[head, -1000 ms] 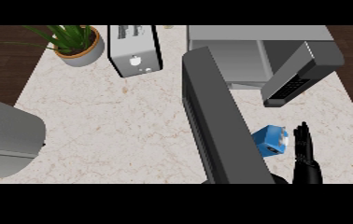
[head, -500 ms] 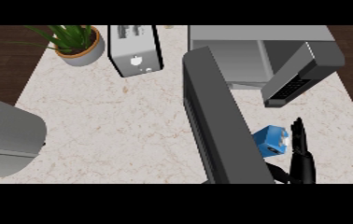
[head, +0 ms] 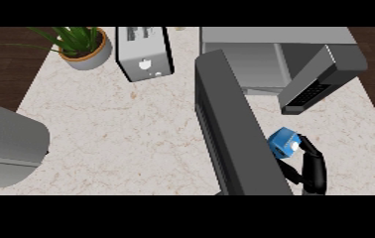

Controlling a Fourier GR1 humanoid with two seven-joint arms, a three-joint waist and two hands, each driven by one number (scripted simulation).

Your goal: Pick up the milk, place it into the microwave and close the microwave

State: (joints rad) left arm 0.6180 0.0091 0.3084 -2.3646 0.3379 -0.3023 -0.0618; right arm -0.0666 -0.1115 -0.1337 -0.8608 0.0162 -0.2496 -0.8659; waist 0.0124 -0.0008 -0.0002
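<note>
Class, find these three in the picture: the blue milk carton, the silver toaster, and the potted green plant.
Blue milk carton (head: 282,143), head view, on its blue top face.
Silver toaster (head: 145,66), head view, on its front panel.
Potted green plant (head: 91,58), head view, on the pot's rim.

Open microwave door (head: 234,133) walls off counter's middle, bare counter (head: 124,128) left, microwave (head: 271,58) cavity partly hidden behind.

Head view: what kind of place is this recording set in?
Most likely a home kitchen: a pale stone-look counter carries a toaster, an open microwave and a potted plant.
</note>
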